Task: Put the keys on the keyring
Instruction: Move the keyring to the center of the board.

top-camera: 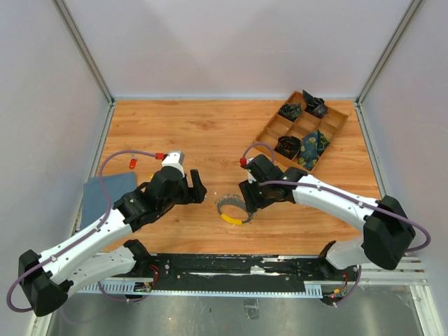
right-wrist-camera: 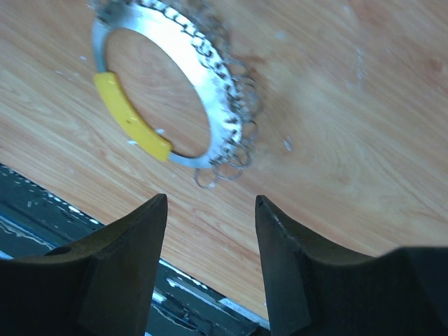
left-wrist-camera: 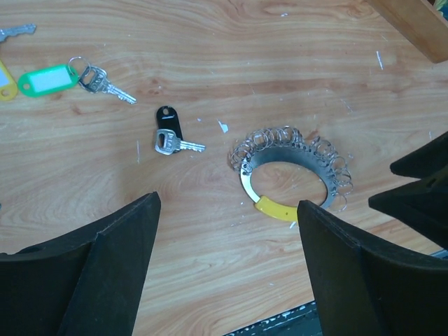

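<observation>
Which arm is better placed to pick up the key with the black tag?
Left. The silver key with black plastic tag lies ahead of the left arm's open fingers; the right fingers sit by the yellow-sleeved silver keyring.

Both units match from my end. Left arm [top-camera: 84, 245] and right arm [top-camera: 336, 199]: white link shells, chunky black joint housings at shoulder and elbow. Left gripper [top-camera: 199, 187] and right gripper [top-camera: 246, 199] are all matte black. On the wrist cams I see the left fingers [left-wrist-camera: 105, 273] as broad black wedges with faceted edges. The right fingers [right-wrist-camera: 119, 259] are the same, with no markings I can read. There's a purple-grey left cable [top-camera: 102, 175] and a matching right cable [top-camera: 425, 234]. Red plugs [top-camera: 159, 155] cap the wrist ends. Small grey block [top-camera: 176, 157] on the left wrist. The bases bolt to a black rail [top-camera: 231, 269].
</observation>
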{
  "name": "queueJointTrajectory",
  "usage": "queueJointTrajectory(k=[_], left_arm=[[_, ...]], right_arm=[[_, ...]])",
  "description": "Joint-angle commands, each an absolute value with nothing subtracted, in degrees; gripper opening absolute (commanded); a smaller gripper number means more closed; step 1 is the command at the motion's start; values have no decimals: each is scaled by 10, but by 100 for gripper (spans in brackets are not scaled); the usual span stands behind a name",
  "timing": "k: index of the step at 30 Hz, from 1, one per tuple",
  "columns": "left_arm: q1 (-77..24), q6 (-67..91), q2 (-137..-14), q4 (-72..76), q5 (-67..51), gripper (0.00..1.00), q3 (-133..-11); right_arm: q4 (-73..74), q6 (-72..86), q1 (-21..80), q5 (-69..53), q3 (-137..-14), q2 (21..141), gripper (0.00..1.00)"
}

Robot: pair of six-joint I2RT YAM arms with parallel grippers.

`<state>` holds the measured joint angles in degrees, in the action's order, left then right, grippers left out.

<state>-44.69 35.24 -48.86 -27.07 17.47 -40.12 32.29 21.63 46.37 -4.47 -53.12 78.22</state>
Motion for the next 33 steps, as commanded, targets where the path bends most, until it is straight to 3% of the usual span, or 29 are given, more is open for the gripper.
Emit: queueJointTrajectory(k=[1, 11, 20, 33], left_arm=[[-442, 371, -474, -257, 180, 84, -392], [-439, 391, -406, -305, 252, 81, -419], [-439, 386, -365, -331, 254, 79, -434], [-439, 384, -364, -333, 253, 77, -430]], right_arm=[[299, 206, 515, -18, -600, 821, 54], [314, 228, 606, 26, -734, 958, 49], [361, 203, 604, 27, -806, 1045, 41], [334, 209, 573, -32, -807, 1084, 32]])
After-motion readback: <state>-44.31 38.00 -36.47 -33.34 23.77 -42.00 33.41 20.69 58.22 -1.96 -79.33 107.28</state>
